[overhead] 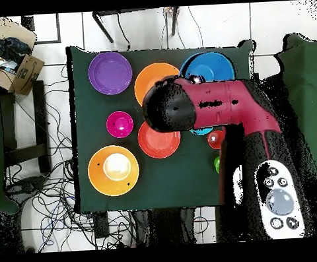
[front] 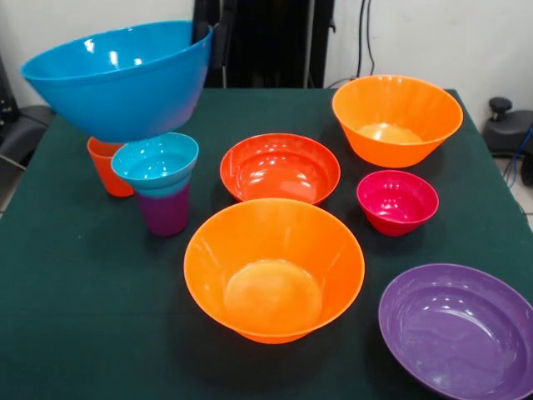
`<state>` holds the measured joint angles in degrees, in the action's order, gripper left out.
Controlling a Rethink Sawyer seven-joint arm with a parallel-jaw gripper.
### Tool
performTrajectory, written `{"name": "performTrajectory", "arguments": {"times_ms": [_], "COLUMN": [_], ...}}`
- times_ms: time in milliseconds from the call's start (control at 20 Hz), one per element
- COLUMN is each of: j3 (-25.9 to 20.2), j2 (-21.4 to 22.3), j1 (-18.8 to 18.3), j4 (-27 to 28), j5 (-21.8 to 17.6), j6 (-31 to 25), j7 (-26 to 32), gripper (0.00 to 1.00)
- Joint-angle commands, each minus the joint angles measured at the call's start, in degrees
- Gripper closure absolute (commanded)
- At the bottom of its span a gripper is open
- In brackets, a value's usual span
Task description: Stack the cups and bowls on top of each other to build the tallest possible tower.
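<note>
A large blue bowl (front: 121,79) hangs tilted in the air above the desk's (front: 83,292) far left corner in the front view, its rim meeting a dark part of the robot's gripper (front: 218,37) at the top edge; the gripper is clamped on the rim. Below the bowl stand an orange cup (front: 104,167) and, just beside it, a purple cup (front: 164,208) with a small teal bowl (front: 156,160) nested in its mouth. A shallow red-orange bowl (front: 280,167) sits mid-desk, a large orange bowl (front: 274,268) in front of it near the front edge, and a second large orange bowl (front: 397,118) toward the far right corner. A small magenta bowl (front: 397,201) rests between that one and a large purple bowl (front: 458,329) at the near right corner. From overhead, the red and black arm (overhead: 213,107) covers the purple cup; a green cup (overhead: 217,164) peeks out beside it. No writing or labels can be read.
</note>
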<state>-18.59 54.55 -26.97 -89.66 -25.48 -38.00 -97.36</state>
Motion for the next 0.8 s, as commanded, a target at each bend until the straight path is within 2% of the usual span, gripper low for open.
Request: {"name": "performTrajectory", "arguments": {"times_ms": [50,200,400,800], "j3": [6.50,9.50,10.62,11.65], "j2": [1.11,0.99,0.92,0.28], "j1": [3.64,5.61,5.16,3.64], "j4": [-11.63,-12.41,-14.80,-17.63], "j5": [-1.82,-2.83,0.07,0.29], "j6": [-0.09,-0.65,-1.61,2.77], "j7": [-10.24,-12.75,-12.36,-11.06], "gripper": [1.00,1.00,1.00,1.00]}}
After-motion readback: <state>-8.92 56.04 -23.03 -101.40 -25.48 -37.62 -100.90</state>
